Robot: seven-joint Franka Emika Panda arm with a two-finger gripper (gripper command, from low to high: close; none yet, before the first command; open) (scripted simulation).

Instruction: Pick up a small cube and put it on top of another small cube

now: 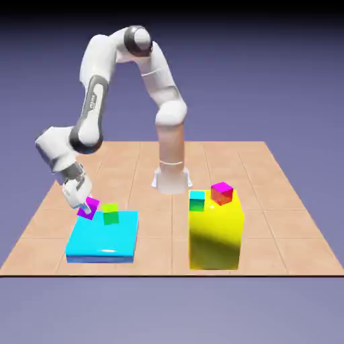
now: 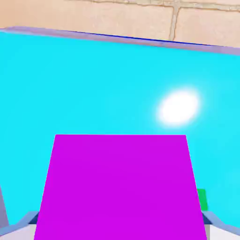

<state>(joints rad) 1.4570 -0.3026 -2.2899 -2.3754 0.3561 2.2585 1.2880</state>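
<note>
My tool (image 1: pixel 84 205) grips the magenta cube (image 1: pixel 88 209), tilted, near the lime-green cube (image 1: pixel 111 213), toward the exterior view's left of it.

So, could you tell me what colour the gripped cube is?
Magenta-purple cube, clearest in the hand view.

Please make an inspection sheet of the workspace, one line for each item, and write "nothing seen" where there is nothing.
Surface: tan tiled table; a flat cyan block and a tall yellow block stand on it.
Job's things: purple cube gripped, tilted in the exterior view; lime-green cube on the cyan block, not yet covered.
Clutter: teal-green cube and red cube with magenta top, both on the yellow block.
Hand: closed on the purple cube, fingertips at its two sides.
Cables: nothing seen.
Surroundings: plain blue-violet backdrop.
</note>
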